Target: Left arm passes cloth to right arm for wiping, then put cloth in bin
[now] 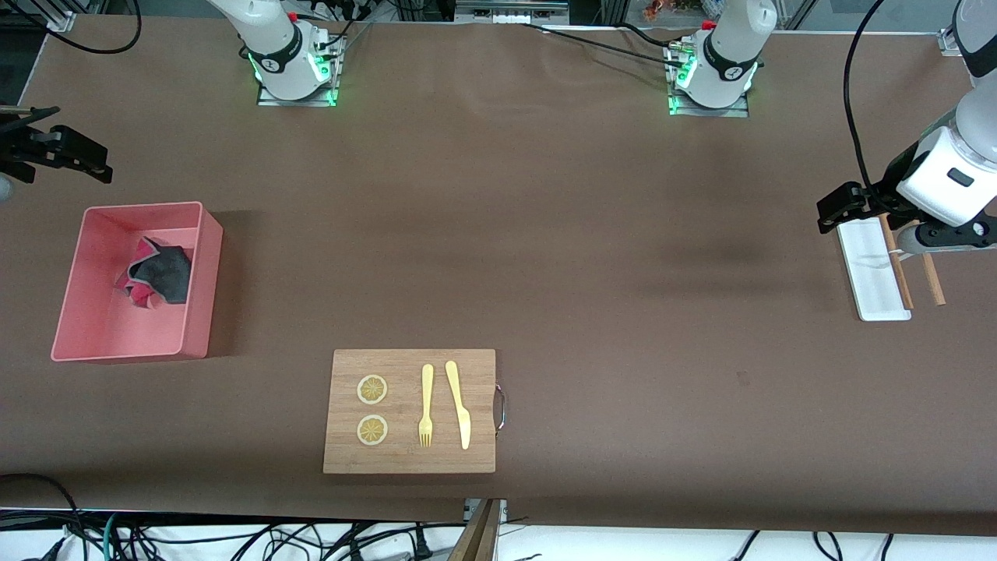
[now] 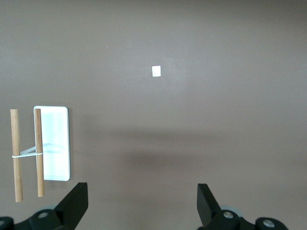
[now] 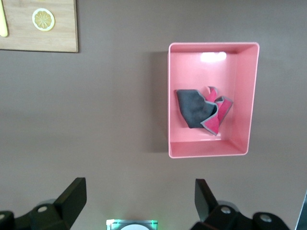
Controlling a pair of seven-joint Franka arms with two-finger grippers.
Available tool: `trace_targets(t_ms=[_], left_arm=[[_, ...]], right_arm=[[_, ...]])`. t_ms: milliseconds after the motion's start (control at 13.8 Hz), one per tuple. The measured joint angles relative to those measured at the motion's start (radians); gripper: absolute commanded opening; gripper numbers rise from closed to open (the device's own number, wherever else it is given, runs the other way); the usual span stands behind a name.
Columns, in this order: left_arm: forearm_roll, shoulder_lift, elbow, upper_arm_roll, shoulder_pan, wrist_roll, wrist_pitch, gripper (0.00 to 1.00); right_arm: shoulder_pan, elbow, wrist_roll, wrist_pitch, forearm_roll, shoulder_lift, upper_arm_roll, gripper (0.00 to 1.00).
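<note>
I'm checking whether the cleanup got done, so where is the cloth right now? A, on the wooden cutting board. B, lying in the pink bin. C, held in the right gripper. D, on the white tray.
B: the cloth lies crumpled inside the bin, and both grippers are open and empty.

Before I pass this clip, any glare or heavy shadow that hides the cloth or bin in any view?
Right wrist view: a bright glare patch on the bin floor, clear of the cloth. Front view: the bin throws a soft shadow onto the table toward the left arm's end; cloth is plainly readable. Left wrist view: only a faint shadow band on the table, neither item in view.
</note>
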Motion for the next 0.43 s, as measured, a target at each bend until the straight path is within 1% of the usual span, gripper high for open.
trace_targets(t_ms=[435], left_arm=[[0.0,0.0,0.002,0.0,-0.002,0.0,0.0,1.0]], right_arm=[[-0.001,-0.024,0.003,0.006,0.013,0.005,0.005,1.0]])
